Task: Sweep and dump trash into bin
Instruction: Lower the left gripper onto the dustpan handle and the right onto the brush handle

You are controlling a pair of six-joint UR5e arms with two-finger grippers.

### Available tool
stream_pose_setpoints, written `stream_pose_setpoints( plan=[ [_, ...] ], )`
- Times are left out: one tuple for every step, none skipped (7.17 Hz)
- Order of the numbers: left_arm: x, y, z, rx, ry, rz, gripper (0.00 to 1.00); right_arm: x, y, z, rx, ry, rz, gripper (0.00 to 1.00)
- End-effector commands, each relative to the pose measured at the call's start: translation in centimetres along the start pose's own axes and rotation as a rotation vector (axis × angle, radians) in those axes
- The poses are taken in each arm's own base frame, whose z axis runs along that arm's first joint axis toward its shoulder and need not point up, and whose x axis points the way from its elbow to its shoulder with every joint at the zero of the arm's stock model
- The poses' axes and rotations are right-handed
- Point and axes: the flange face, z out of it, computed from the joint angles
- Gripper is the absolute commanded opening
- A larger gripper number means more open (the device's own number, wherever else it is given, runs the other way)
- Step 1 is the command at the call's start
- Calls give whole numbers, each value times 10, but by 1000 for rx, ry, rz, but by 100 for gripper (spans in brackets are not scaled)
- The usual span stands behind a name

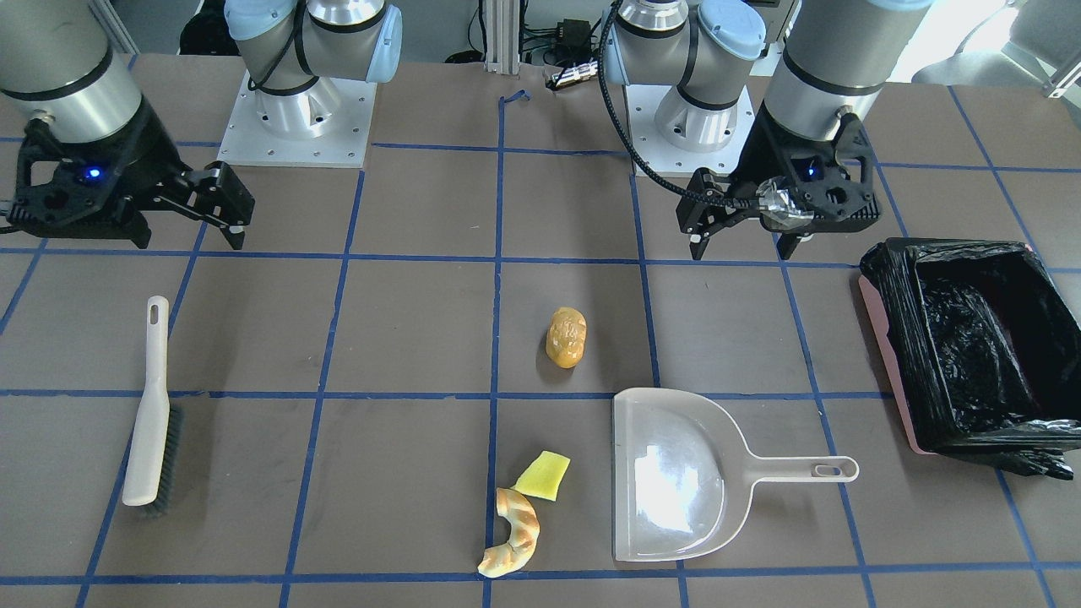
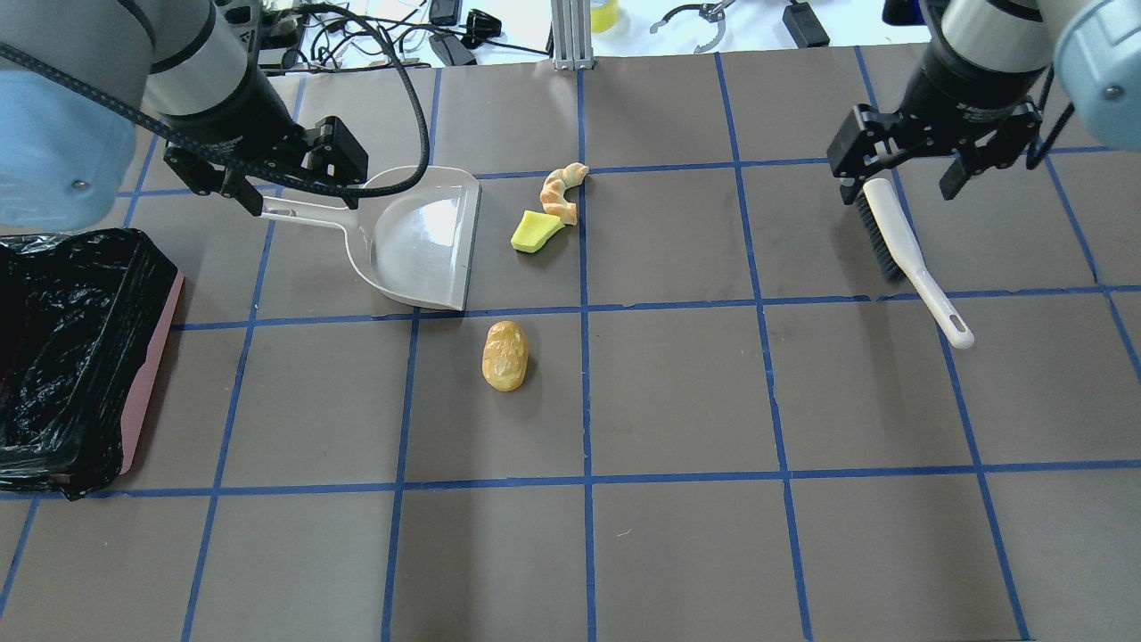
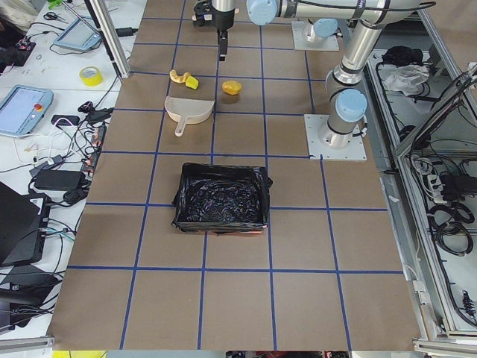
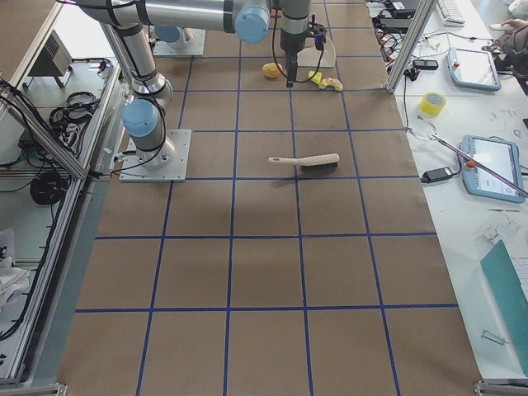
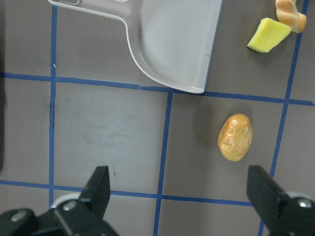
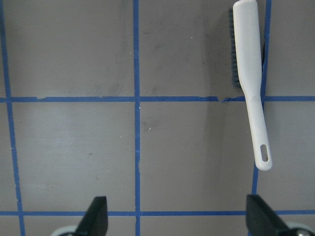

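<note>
Nearest, 1 bun (image 2: 505,355); farther, 1 wedge (image 2: 535,234), 1 croissant (image 2: 560,192), right of 1 dustpan (image 2: 419,250); 1 bag-lined bin (image 2: 151,357) left; left gripper (image 5: 179,196), right gripper (image 6: 177,219) spread.

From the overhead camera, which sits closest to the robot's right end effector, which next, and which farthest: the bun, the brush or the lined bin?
1. The brush: on the robot's right side, the same side as the right end effector.
2. The bun: near the table's middle.
3. The bin: far across, at the table's edge on the robot's left.
</note>
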Motion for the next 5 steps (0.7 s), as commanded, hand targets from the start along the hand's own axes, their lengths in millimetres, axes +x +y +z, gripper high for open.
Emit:
stream_pose_setpoints(
  plan=[
    [-54,-29,59,-19,3,280,100,54,-4,47,6,-2,-73,99],
    [-67,-41,81,-40,12,511,100,63,-6,83,17,8,-85,99],
    [-73,-54,99,-48,13,767,100,71,-8,113,48,24,-120,95],
    [-78,-69,123,-30,8,1054,100,89,-13,150,58,30,-149,94],
    [-89,-80,144,-34,10,1298,100,112,-11,176,44,25,-153,94]
  ],
)
